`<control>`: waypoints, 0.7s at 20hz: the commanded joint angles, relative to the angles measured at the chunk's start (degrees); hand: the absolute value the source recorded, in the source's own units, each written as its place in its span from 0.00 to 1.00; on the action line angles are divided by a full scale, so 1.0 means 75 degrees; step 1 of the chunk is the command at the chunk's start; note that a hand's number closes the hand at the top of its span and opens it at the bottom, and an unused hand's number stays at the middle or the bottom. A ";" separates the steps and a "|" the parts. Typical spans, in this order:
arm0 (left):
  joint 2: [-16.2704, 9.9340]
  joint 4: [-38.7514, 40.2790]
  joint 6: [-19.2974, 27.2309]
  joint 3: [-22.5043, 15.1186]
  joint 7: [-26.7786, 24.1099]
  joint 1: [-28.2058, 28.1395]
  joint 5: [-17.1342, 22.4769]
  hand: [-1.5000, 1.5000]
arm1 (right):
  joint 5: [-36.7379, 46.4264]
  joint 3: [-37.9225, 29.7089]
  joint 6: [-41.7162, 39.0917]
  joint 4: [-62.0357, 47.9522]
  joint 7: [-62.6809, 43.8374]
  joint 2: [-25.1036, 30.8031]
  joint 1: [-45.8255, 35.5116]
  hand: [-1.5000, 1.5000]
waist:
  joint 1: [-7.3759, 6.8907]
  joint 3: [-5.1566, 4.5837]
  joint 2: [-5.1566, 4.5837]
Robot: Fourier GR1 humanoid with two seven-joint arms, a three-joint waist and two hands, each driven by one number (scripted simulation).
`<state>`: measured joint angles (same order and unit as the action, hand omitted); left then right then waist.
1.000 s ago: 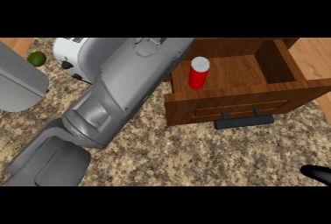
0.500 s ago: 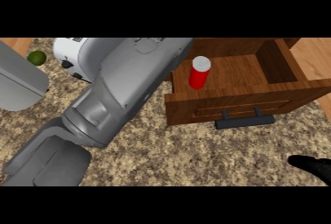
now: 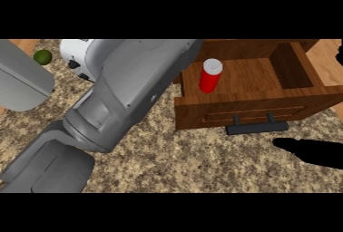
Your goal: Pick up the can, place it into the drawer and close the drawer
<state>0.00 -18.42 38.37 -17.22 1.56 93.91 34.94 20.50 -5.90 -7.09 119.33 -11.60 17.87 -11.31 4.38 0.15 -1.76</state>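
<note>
Nearest the viewer is the right hand, a black shape coming in from the right edge low over the speckled stone counter. It shows only as a dark silhouette, so I cannot tell whether its fingers are straight or curled; it holds nothing that can be seen and lies apart from the drawer, just nearer than the handle.

On the left, a large grey forearm runs from the near left corner up toward the far middle, covering much of the counter. The left hand at its end is out of sight, so its fingers cannot be told either.

Farther in, on the right, the wooden drawer stands pulled open, its front panel facing the viewer with a dark bar handle sticking out over the counter.

Inside the drawer, in its left part, the red can with a white top stands upright on the drawer's floor, touched by no hand. The forearm passes just left of it.

At the far left, a small green round object lies beside a grey rounded shape.
</note>
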 commanded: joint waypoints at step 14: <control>-0.0187 0.0339 -0.0545 0.0149 -0.0137 0.0114 -0.0116 0.00 | 0.4175 0.2005 0.1847 -0.4844 0.1230 -0.0382 -0.1912 0.00 | -0.0609 -0.0011 0.0099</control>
<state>-0.68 -16.12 35.85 -17.01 0.33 94.92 34.02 45.62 6.42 2.65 91.42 -3.82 16.56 -22.73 0.37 0.07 -1.06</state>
